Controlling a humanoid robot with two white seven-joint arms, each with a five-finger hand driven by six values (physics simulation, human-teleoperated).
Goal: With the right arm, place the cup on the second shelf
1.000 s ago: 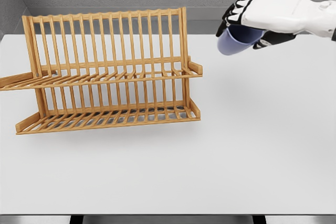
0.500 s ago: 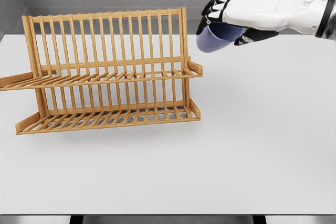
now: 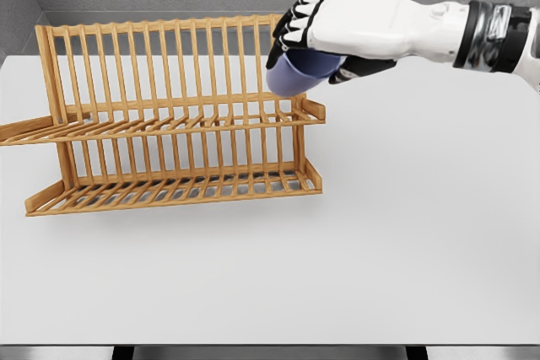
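Blue cup (image 3: 293,76): held in my right hand (image 3: 337,31), tucked under the palm, tilted, its body projecting down and to the left below my dark fingertips (image 3: 287,33). It hangs in the air at the right end of the wooden dish rack (image 3: 169,115), just above the upper shelf (image 3: 169,126); I cannot tell whether it touches the rack.
Right hand: fingers curled over the cup from above, thumb beneath, palm down. My forearm enters level from the right edge.
Rack: two tiers, standing on the white counter (image 3: 405,233).
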